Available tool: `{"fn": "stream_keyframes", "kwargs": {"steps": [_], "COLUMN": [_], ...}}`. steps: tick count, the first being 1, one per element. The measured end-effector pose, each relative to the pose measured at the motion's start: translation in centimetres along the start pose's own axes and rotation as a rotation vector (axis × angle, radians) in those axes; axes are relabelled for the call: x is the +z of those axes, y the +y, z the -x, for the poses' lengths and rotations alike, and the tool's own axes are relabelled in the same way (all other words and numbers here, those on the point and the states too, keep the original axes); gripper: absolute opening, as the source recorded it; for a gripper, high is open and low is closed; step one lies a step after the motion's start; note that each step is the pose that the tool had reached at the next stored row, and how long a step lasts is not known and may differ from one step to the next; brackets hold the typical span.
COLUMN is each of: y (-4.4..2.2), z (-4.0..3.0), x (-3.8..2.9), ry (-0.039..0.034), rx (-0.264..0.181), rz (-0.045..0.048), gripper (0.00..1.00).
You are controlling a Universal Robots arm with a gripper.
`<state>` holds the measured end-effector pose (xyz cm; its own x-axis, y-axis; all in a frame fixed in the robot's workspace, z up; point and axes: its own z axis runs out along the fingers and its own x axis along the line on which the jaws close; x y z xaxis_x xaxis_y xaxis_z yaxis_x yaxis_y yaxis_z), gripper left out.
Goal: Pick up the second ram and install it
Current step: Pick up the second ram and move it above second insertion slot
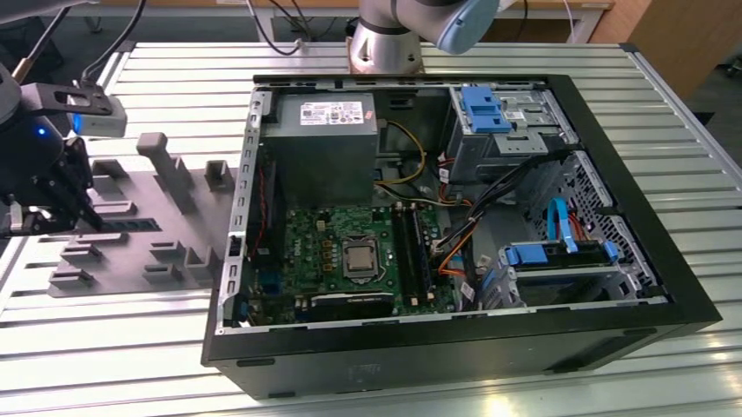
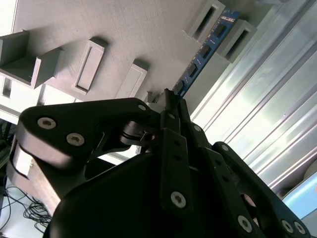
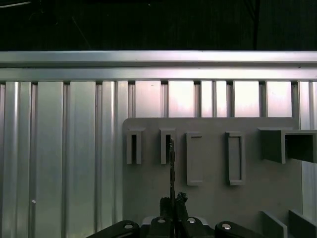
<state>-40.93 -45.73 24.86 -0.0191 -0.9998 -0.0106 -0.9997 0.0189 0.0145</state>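
End effector (image 2: 167, 96) is clamped on the ram (image 2: 203, 53), with the fingers together on its two flat faces. In both wrist views the ram stands on its thin edge and reaches away from the fingers, over the grey plate (image 3: 213, 198). Its far end is just beside two grey blocks (image 2: 205, 20). I cannot tell if the ram touches the plate. The plate lies on the ribbed metal bench (image 3: 59, 148), at the exterior view's left of the open computer case (image 1: 464, 347).
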Motion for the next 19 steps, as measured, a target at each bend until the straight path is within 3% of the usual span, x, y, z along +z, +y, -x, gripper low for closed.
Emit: {"fn": "stream_keyframes", "kwargs": {"steps": [19], "y": [0.02], "z": [0.02], "x": [-1.56], "ry": [-0.0002], "rx": [0.0], "rz": [-0.0002], "gripper": [0.14]}}
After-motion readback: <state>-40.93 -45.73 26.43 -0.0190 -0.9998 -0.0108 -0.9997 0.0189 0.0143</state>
